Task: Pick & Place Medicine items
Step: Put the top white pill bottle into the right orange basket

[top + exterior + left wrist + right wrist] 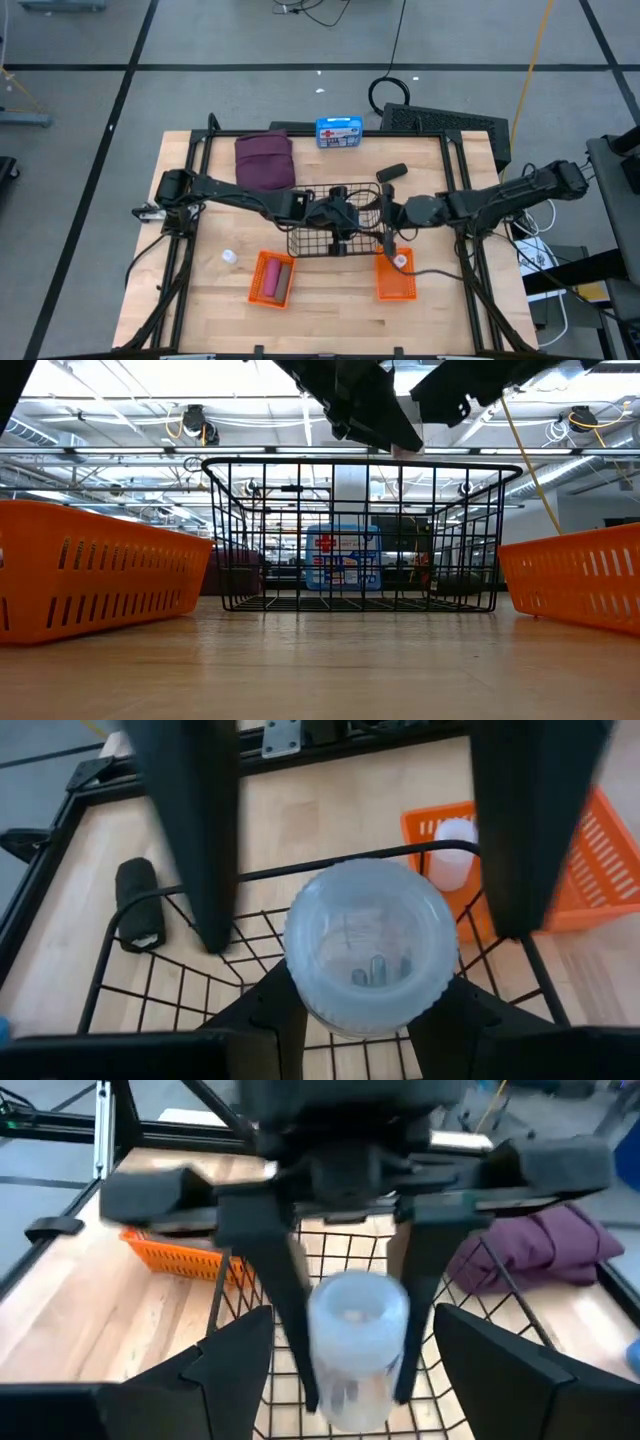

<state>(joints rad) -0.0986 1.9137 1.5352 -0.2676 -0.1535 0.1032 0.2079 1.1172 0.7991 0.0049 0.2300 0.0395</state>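
My left gripper is shut on a small white round bottle, held over the black wire basket at the table's middle. My right gripper faces it from the right, open. Its fingers stand wide on either side of the bottle without touching. Another white bottle stands on the table. A third sits in the right orange basket. The pink cylinder lies in the left orange basket. The maroon pouch and the dark-grey piece lie at the far side. My left gripper pinches the bottle's round side wall between its two fingers. The fingers slant down from the table's left. The bottle is lifted clear above the wire basket, one round end turned toward the left wrist camera.
A blue first-aid box stands at the far edge behind the wire basket. A black metal frame runs round the tabletop. Bare wood lies along the near edge in front of the orange baskets.
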